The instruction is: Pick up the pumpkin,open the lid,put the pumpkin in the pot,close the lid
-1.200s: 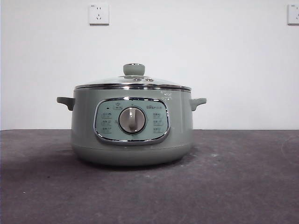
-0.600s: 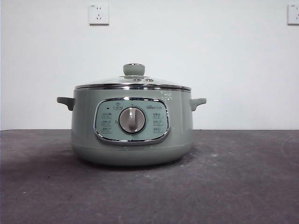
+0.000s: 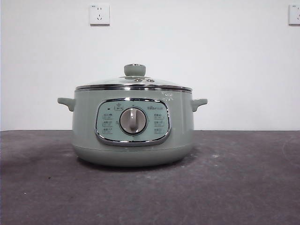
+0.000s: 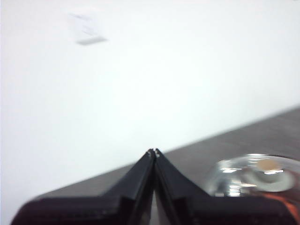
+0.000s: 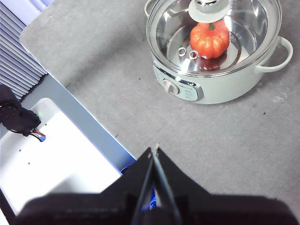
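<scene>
A: Anything move in the last second? Front view looks identical — lid [image 3: 134, 82] seated on the pot [image 3: 132, 125] the whole time.

B: Only the left gripper did, looks finished. Pumpkin [image 5: 209, 40] sits inside under the glass, well ahead of the right gripper [image 5: 155, 149]. Left gripper [image 4: 153, 152] is well above and away from the lid. Both sets of jaws clenched on nothing, clear of the tabletop [image 5: 117, 70].

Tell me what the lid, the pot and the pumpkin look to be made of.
Lid: clear glass, since the pumpkin shows through it, with a shiny chrome-like rim and a matte green knob, probably plastic.
Pot: smooth sage-green shell, painted metal or plastic; the inside looks like polished steel.
Pumpkin: glossy orange, likely a plastic toy.
</scene>
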### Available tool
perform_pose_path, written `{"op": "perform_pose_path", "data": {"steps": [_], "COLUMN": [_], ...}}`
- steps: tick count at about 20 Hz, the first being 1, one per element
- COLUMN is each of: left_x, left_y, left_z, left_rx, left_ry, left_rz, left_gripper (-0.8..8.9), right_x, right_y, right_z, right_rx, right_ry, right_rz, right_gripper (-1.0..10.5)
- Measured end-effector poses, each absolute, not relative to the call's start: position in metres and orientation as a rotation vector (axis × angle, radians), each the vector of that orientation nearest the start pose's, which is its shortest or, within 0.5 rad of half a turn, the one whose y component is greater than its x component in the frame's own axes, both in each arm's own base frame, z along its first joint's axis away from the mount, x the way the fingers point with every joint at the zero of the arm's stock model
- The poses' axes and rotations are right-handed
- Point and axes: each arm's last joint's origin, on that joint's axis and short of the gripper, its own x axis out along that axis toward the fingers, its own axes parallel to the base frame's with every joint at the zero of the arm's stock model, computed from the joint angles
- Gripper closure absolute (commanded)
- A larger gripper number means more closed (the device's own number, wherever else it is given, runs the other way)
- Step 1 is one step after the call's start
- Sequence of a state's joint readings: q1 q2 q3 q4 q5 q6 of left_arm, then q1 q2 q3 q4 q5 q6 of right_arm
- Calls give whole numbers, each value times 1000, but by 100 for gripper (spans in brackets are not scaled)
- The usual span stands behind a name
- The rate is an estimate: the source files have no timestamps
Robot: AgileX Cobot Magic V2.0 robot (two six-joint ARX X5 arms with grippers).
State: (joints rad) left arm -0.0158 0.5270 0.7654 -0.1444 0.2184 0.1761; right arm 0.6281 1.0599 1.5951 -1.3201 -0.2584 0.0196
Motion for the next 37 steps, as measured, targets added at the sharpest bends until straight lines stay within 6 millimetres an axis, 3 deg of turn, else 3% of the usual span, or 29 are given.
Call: {"op": "perform_pose_path", "data": {"steps": [6, 10, 13, 20, 37], "left_x": [94, 92, 94, 96, 95], "left_y": [1, 1, 1, 1, 1], "left_z": [252, 206, 183, 156, 152], "left_rx": [179, 164, 150, 135, 117], "left_ry": [-55, -23, 10, 116, 159], "left_rz": [-60, -61, -63, -70, -76], "left_gripper": [817, 817, 817, 817, 817], "right_x": [107, 106, 106, 106, 106], "right_y": [87, 86, 86, 86, 86], "right_z": [443, 444, 444, 443, 444], "right_rx": [-131, -130, -130, -130, -130], "right_ry": [799, 797, 797, 798, 797], "right_rz": [832, 832, 832, 832, 832], "right_gripper": [945, 945, 945, 945, 945]}}
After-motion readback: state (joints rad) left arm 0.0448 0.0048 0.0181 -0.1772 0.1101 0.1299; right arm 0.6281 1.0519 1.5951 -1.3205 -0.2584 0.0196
